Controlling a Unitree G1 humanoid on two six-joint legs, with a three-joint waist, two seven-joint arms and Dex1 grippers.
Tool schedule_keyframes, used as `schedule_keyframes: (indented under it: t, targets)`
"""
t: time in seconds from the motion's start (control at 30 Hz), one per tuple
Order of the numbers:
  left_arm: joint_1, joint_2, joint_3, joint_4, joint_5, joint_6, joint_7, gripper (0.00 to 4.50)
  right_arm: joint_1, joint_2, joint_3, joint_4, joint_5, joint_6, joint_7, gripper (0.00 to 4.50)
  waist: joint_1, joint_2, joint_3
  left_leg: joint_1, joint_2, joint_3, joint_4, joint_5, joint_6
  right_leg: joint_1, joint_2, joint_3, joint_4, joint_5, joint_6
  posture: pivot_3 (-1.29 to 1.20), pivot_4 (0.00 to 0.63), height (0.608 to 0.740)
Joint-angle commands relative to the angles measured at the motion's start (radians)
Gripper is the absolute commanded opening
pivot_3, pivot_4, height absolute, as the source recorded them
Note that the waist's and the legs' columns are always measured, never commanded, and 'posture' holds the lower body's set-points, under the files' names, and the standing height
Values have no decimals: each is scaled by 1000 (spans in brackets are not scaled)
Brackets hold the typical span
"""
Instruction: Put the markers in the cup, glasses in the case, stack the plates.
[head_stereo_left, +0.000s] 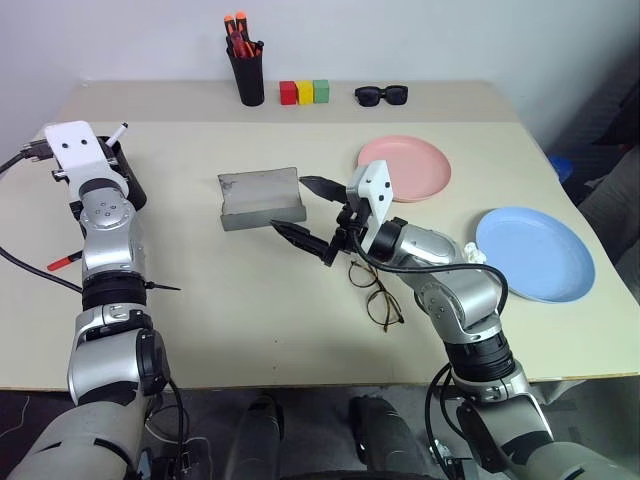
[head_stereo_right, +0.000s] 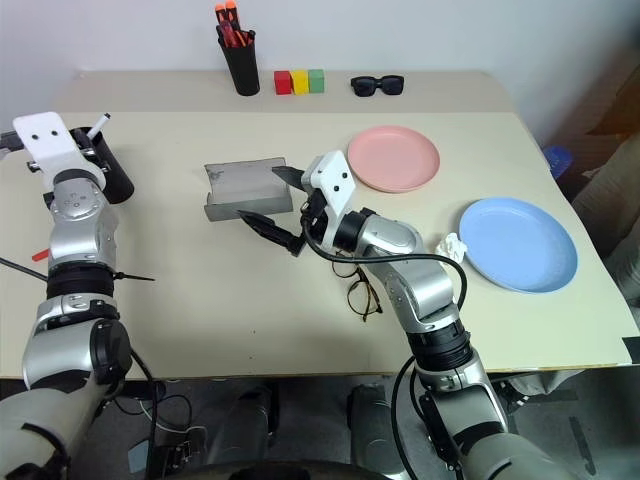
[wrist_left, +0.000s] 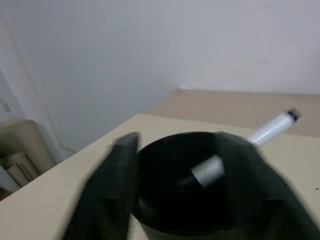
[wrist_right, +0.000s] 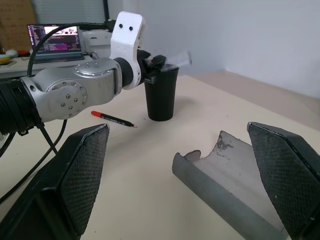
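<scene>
Markers are the matter at the left side: the left claw (wrist_left: 187, 200) hangs just over the mouth of the dark cup (wrist_right: 161, 95), its fingers spread on both sides of the rim, and the white marker (wrist_left: 272, 128) with the black cap stands tilted in the cup, its capped end above the rim. It seems the claw has let it go so that it drops inside, which is why the claw is placed right above the opening. The black marker with the red end (wrist_right: 113, 118) lies flat on the surface (head_stereo_left: 200, 290), near the foot of the cup, not yet in it.

The right claw (head_stereo_left: 305, 212) is spread wide and holds nothing; it hovers by the near edge of the open grey case (head_stereo_left: 262, 198), probably waiting for its turn. The wire-framed glasses (head_stereo_left: 375, 291) lie on the surface under the right forearm, near the case but apart from it. Further out, the pink plate (head_stereo_left: 405, 166) and the blue plate (head_stereo_left: 535, 252) rest separately, not stacked.
</scene>
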Motion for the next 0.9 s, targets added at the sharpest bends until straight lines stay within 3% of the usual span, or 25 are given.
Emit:
schedule_keyframes:
  t: [0.03,0.23,0.37,0.47,0.6,0.77,0.9]
  targets:
    - [-32,27,-11,-6,8,-31,15,3226,-4,4,-3,-35,6,-18,0,4500,0,0,0,0,0,0,0,0,0,0,0,0,0,0,0,0,150,740]
    - [-44,25,12,-29,-13,-60,40,3226,-9,6,-2,-31,5,-20,1,4500,0,0,0,0,0,0,0,0,0,0,0,0,0,0,0,0,150,740]
    - [-40,47,74,-145,-76,-55,45,3226,-13,5,-3,-32,5,-20,-1,4500,0,0,0,0,0,0,0,0,0,0,0,0,0,0,0,0,150,740]
    - [57,98,104,-332,-141,73,-62,3226,-12,-3,-13,-38,5,-17,-4,4500,-9,0,0,0,0,0,-1,0,0,-1,0,0,0,0,0,0,150,740]
    - [234,180,192,-551,-235,289,-164,4463,-2,-25,-25,-41,6,-17,1,4500,-15,0,0,1,1,1,-4,0,0,-2,0,1,1,0,0,0,150,740]
    - [416,233,231,-672,-203,579,-144,4463,2,-47,-36,-26,11,-18,12,4500,-7,0,0,1,1,1,-3,0,0,-1,0,0,1,0,-1,0,150,740]
    - [474,262,150,-693,-227,772,-253,4463,4,-47,-27,-18,11,-20,23,4500,2,-3,-1,1,1,0,-2,1,-1,-1,0,0,0,-2,-5,0,150,740]
